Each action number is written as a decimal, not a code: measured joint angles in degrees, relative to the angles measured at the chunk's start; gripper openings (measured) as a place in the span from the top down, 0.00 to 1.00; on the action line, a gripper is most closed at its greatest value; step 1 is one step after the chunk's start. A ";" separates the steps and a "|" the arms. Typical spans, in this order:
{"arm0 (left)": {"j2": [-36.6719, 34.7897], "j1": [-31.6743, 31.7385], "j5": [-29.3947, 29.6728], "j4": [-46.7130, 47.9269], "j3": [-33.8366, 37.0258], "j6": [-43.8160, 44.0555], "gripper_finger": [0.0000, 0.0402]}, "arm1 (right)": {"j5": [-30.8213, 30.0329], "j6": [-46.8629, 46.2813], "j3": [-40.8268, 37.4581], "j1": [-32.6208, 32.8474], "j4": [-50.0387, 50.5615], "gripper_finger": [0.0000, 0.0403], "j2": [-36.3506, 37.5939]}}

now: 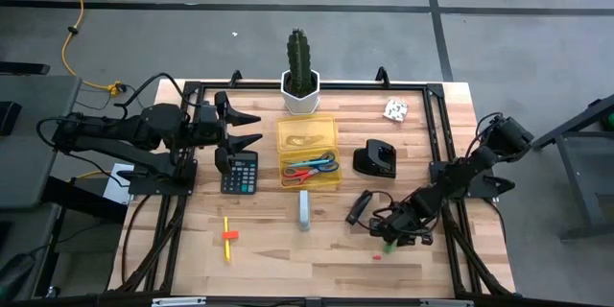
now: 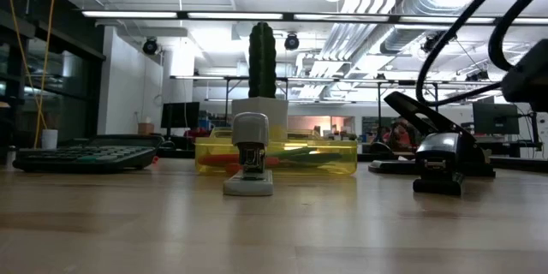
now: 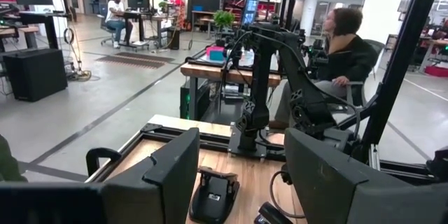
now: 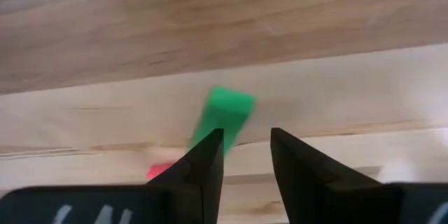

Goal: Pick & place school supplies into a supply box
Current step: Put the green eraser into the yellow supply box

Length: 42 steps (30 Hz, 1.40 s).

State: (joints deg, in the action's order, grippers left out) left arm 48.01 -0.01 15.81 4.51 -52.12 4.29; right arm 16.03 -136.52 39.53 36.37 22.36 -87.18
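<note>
A: Where is your right pincer (image 1: 389, 239) just now?

B: Low in the lower right of the high view, down at the tabletop (image 1: 269, 269), with the green eraser (image 4: 224, 117) straight ahead of its fingers. The fingers are spread a little, and nothing sits between them.

A: How does the eraser lie?

B: In the right wrist view its long axis runs slightly tilted, nearly in line with the gap, and its near end is hidden behind one fingertip. You would need to shift a little toward that side to centre it. A pink eraser (image 4: 159, 171) lies just beside it, so mind you do not catch both.

A: And the box?

B: The yellow supply box (image 1: 308, 151) sits at centre, well apart to the upper left, with scissors (image 1: 313, 167) already inside. Your left pincer (image 1: 242, 128) waits spread above the calculator (image 1: 239, 172); the right arm is clearly nearer.
</note>
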 joint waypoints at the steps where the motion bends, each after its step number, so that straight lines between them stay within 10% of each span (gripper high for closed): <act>1: 0.00 0.00 0.00 0.00 0.00 0.01 0.50 | 0.45 -0.01 0.00 0.01 0.21 0.72 0.00; 42: -0.02 0.00 0.00 0.43 0.00 2.60 0.50 | -5.38 1.52 0.04 -3.02 -6.13 0.73 -2.47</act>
State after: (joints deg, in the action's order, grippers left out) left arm 47.99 -0.01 15.81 4.95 -52.12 6.89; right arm 10.65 -135.00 39.57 33.34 16.22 -89.65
